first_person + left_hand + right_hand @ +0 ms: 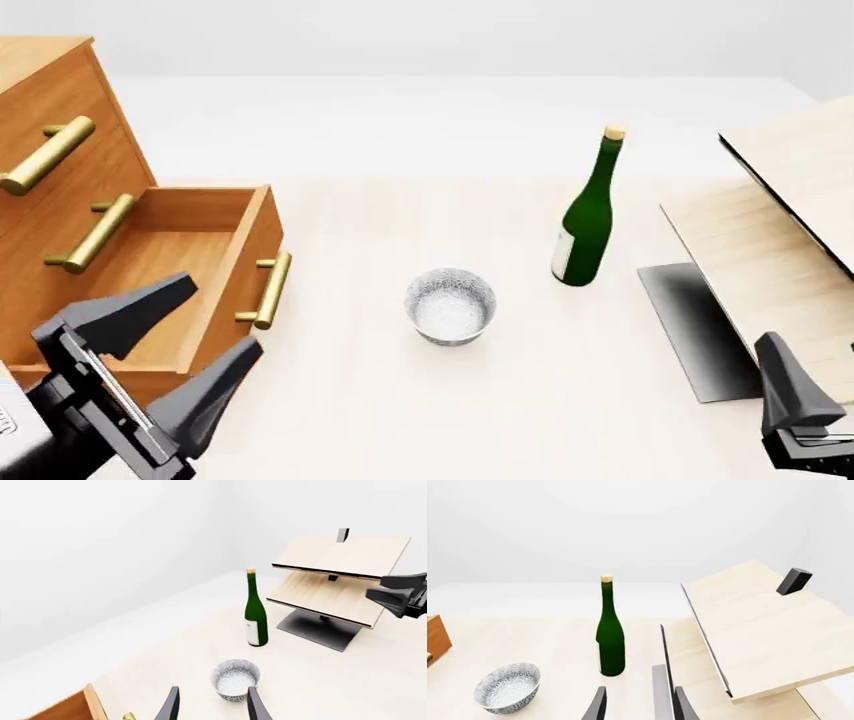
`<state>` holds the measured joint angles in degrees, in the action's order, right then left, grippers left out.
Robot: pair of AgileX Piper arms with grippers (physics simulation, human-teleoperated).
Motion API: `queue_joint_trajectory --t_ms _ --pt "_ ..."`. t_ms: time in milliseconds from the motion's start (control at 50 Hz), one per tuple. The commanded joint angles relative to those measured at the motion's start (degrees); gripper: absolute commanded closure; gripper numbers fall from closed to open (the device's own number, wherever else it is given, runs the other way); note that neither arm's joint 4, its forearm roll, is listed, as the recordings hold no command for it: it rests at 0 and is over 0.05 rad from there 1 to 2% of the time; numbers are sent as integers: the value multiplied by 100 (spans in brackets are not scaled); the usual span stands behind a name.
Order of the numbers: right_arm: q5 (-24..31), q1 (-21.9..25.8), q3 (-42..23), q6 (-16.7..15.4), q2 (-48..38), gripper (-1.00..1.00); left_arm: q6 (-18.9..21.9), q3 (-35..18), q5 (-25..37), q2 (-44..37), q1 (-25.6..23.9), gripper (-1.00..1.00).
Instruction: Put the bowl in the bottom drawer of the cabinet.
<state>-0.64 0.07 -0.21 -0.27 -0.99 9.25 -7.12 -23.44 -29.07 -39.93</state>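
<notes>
The speckled white bowl (451, 305) stands upright on the pale table, to the right of the cabinet (54, 120). The cabinet's bottom drawer (180, 255) is pulled out, with its brass handle (268, 290) facing the bowl. My left gripper (180, 350) hovers open in front of the drawer, left of the bowl and nearer the camera. In the left wrist view the bowl (235, 680) lies just beyond the open left gripper (213, 707). My right gripper (797, 400) is at the near right, far from the bowl. The right wrist view shows the right gripper (640, 707) open and empty, with the bowl (507, 687) off to one side.
A tall green bottle (585, 215) stands behind and right of the bowl. A tilted rack of pale wood boards (781, 230) on a dark base (687, 330) fills the right side. The cabinet's upper drawers are shut, with brass handles (47, 155).
</notes>
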Motion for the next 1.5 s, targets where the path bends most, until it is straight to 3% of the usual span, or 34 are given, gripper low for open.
queue_joint_trajectory --t_ms 20,140,160,200,340,620,720,780,940,1140,1180,1220,1260,1300,1500 --pt "1 0 0 0 1 -100 113 -701 -43 -810 -429 -100" --pt "2 1 0 0 2 -100 28 -1095 71 -1155 -555 -100" --pt "2 1 0 0 2 -100 31 -1492 406 -1236 -662 -100" --pt "1 1 0 -1 1 -100 25 -1339 168 -1282 -736 -100" --pt "1 1 0 -1 1 -100 2 -2009 479 -1666 -1147 -100" --pt "1 1 0 0 -1 -100 83 -3137 1395 -2586 -1187 -100" --pt "2 0 0 -1 3 -100 -247 -3487 1637 -2624 -1232 -100" --pt "1 0 0 -1 1 -100 52 -3753 1932 -2983 -1284 -100" --pt "1 1 0 0 1 -100 -126 -4346 2465 -3410 -1279 -100" --pt "1 0 0 0 -1 -100 -7 -4846 2966 -4043 -1167 -100" --pt "1 -1 0 0 1 -100 -77 -4899 3002 -4078 -1218 -100" --pt "1 0 0 0 1 -100 -425 -4936 2961 -3968 -1337 -100" --pt "1 0 0 -1 1 -100 -381 -4959 2970 -4073 -1304 -100" --pt "1 0 0 0 1 -100 -693 -5022 2984 -4121 -1219 -100" --pt "2 0 0 1 4 -100 -925 -5273 3180 -4626 -1165 -100"
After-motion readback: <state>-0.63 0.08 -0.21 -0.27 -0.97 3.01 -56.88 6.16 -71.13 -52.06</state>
